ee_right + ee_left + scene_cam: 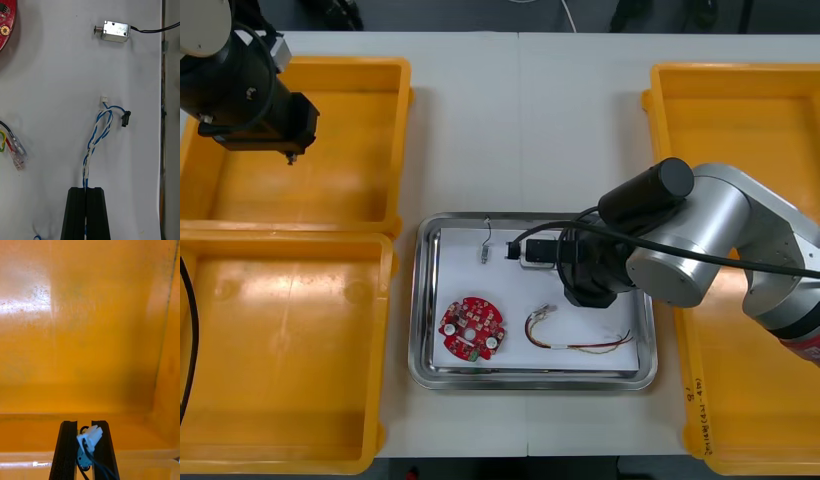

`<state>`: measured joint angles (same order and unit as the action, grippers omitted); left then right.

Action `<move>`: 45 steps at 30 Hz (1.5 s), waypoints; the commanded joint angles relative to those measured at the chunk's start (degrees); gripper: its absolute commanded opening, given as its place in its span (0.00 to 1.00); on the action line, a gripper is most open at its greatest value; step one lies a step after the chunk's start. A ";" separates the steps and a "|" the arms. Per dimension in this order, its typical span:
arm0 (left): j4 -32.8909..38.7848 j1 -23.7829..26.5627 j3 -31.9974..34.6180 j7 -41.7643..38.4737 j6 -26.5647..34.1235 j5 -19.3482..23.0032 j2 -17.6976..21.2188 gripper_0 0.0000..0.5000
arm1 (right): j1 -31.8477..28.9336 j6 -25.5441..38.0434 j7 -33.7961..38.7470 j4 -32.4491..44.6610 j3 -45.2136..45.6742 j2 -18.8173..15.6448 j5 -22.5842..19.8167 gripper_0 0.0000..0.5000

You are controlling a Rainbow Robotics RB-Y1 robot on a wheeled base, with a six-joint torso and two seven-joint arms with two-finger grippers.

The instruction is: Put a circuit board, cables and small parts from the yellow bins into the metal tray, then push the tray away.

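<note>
Where the tray (423, 300) sits: mid-worktop (520, 120), between the yellow bins (290, 330), white inside.
Tray contents: red circuit board (472, 328) near left; red and yellow cable (565, 340) near right; small metal part (114, 31) with a black lead at the far side.
Right gripper (86, 191): over the tray's right half, jaws clamped on the blue and white cable (95, 138).
Cable direction: long axis runs leftward from the jaws over the white floor, white and black plugs at its left end.
Left gripper (84, 425): above the far left bin (330, 80), jaws clamped on a small metal part with a black lead and white plug.
</note>
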<state>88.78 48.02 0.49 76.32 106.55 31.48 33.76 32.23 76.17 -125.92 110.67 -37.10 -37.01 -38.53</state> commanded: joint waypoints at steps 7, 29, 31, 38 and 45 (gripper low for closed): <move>7.81 -0.29 1.62 -0.56 3.45 -0.72 -3.79 0.00 | -0.59 -3.22 -1.61 0.60 -1.04 -2.11 0.21 0.00; 11.59 -0.29 -2.25 -7.33 3.45 1.13 -4.67 0.00 | -1.82 -6.74 -7.06 0.51 -1.04 -6.06 -0.23 0.00; 11.59 -0.21 -2.33 -7.41 3.45 1.22 -4.67 0.00 | -1.82 -6.74 -6.88 0.51 -1.04 -5.97 -0.23 0.01; 11.50 -0.21 -2.33 -7.59 3.45 1.22 -4.67 0.00 | -1.82 -7.35 -6.18 0.51 -1.04 -5.53 0.03 0.61; 11.50 -0.21 -2.33 -7.68 3.45 1.22 -4.67 0.00 | -1.73 -7.53 -5.04 0.51 -0.96 -5.18 -0.32 1.00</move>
<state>98.41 48.02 -1.12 74.95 109.57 32.18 29.52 31.00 69.30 -132.59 110.62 -37.35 -41.43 -38.66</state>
